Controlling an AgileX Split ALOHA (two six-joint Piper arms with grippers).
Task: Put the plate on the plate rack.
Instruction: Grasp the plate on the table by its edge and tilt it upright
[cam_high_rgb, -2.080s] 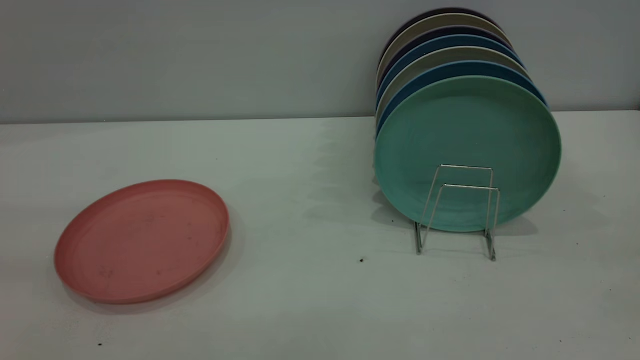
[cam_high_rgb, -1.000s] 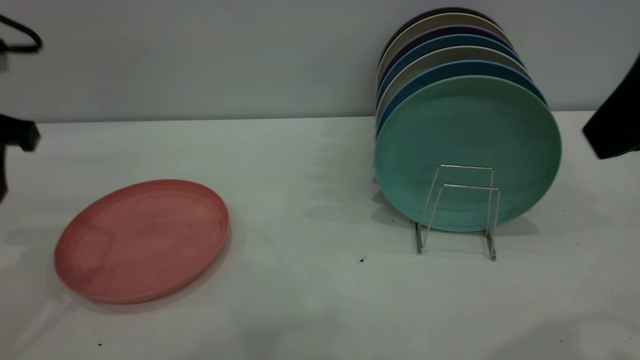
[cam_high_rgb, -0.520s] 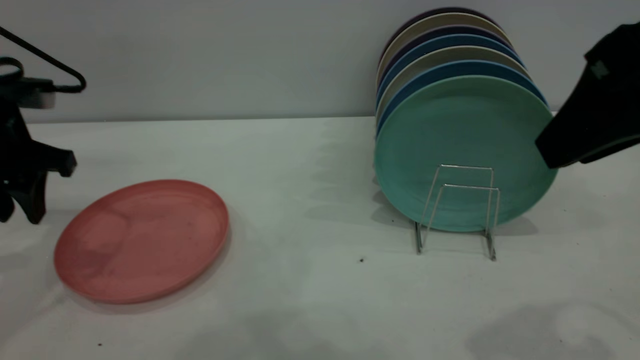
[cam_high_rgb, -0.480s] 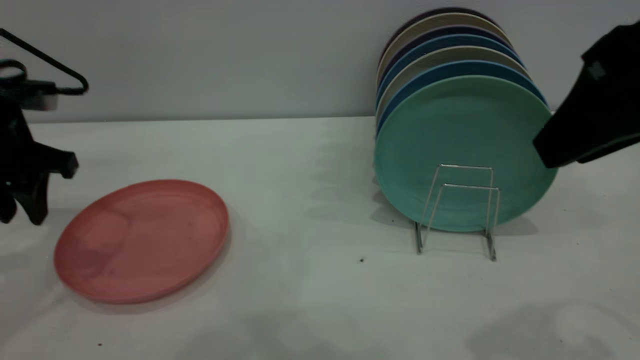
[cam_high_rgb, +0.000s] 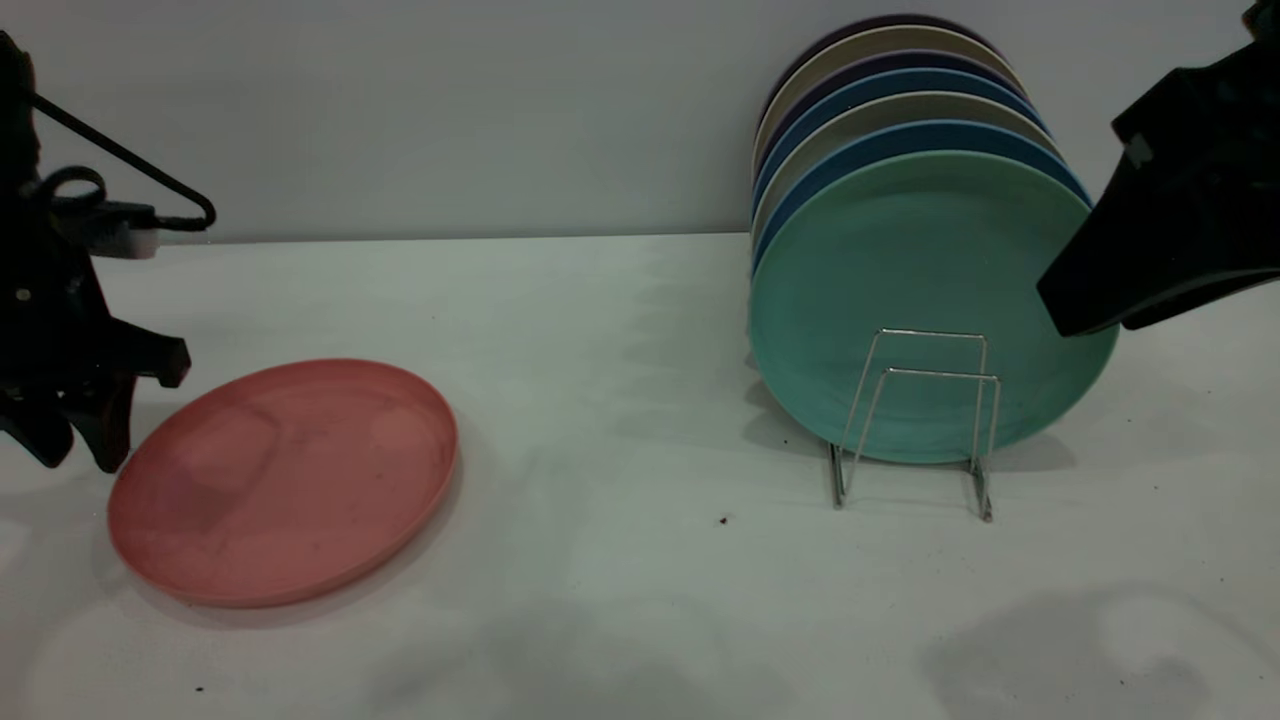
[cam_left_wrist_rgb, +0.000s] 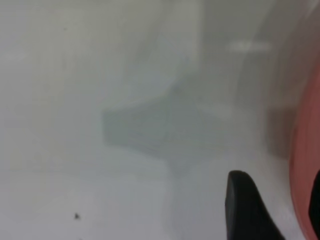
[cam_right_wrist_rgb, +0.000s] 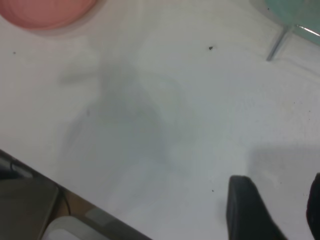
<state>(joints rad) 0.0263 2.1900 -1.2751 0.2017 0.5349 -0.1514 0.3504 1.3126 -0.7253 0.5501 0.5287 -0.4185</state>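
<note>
A pale white table is backed by a plain grey wall. Soft shadows and small dark specks, possibly crumbs, are seen on it.

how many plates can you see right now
8. The pink plate lies flat on the table at the left. Seven stand in the rack at the right: the teal plate in front, six blue, beige and dark ones behind it. More may be hidden.

Pink plate flat (rack well apart).
</note>
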